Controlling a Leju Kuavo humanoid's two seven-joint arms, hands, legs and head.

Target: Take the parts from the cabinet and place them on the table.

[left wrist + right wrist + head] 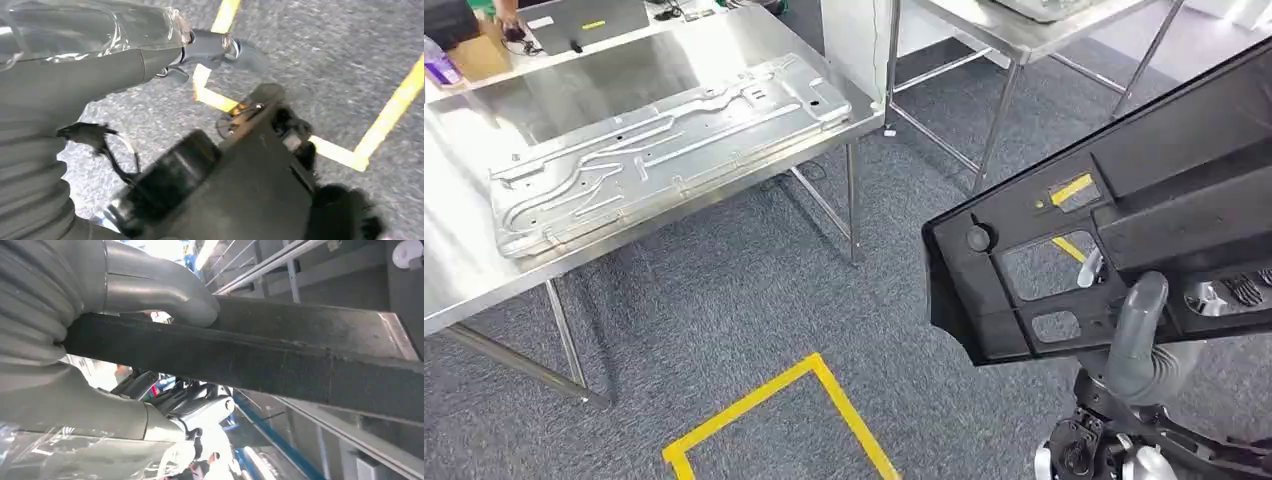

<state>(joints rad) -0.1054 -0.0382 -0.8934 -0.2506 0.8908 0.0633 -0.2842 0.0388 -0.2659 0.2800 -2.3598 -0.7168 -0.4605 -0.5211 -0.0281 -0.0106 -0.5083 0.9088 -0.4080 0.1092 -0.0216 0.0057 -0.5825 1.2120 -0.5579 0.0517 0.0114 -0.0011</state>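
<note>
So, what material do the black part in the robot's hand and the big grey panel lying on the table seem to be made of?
The black part looks like moulded plastic: matte black, with cut-out windows and soft reflections along its edge. The right hand grips it. The grey panel looks like stamped sheet metal, probably steel or aluminium: dull silver, with pressed ribs and small holes. It lies flat on the table, whose brushed, reflective top suggests stainless steel.

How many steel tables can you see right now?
2: one steel table on the left carrying a metal panel, another steel table at top right, cut off by the frame; others may lie outside view.
</note>
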